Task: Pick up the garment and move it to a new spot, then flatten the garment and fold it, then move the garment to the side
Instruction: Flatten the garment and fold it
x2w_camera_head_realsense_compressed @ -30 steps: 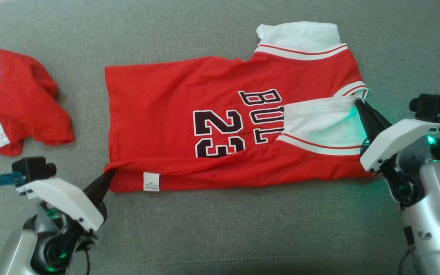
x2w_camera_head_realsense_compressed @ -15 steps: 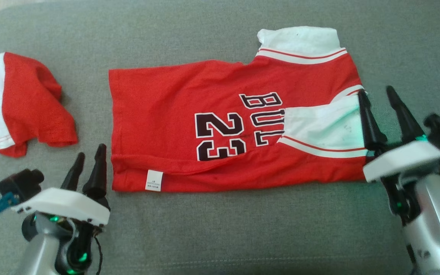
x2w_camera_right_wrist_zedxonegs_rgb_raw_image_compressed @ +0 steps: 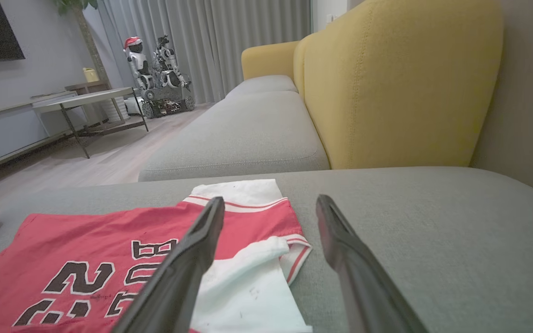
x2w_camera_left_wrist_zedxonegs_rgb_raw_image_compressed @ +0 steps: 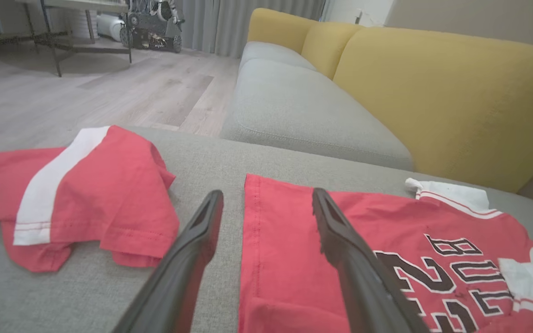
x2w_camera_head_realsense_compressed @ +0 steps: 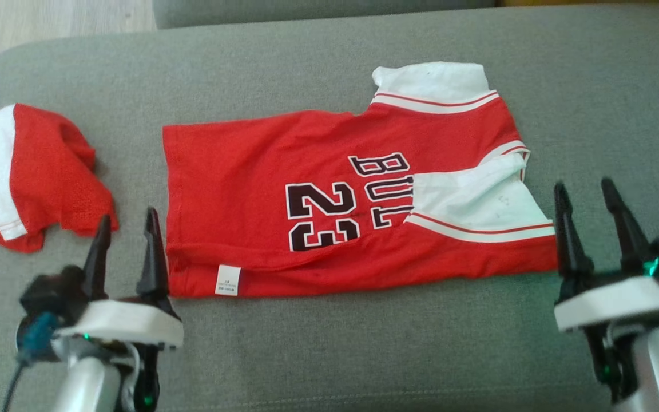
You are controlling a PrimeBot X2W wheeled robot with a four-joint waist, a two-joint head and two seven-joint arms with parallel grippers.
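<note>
We judge the task to be in its folding stage. The garment (x2w_camera_head_realsense_compressed: 329, 194), a red jersey with a black number, lies flat on the grey sofa cushion (x2w_camera_head_realsense_compressed: 364, 355). Its near long edge is already turned over onto the front. The white label (x2w_camera_head_realsense_compressed: 227, 280) faces up on that strip, and the near sleeve (x2w_camera_head_realsense_compressed: 472, 200) lies across the lettering. So the move to a new spot and the flattening look done, and one fold is in. What seems left is to bring the far side in (the far sleeve (x2w_camera_head_realsense_compressed: 429, 80) juts out past that edge), perhaps halve the length, then carry the bundle aside.

Both grippers are empty, fingers spread wide. The left gripper (x2w_camera_head_realsense_compressed: 127, 216) stands just beside the garment's hem end, at its near corner. In the left wrist view one finger (x2w_camera_left_wrist_zedxonegs_rgb_raw_image_compressed: 340, 240) overlaps the hem, and we cannot tell whether it touches the cloth or hangs above it. The right gripper (x2w_camera_head_realsense_compressed: 583, 184) stands just beside the garment's shoulder end, near the folded sleeve and apart from the cloth.

A second red cloth (x2w_camera_head_realsense_compressed: 32, 171) with a white stripe lies crumpled beyond the garment's hem end, apart from it. None of these things is a container: the garment rests straight on the cushion.
</note>
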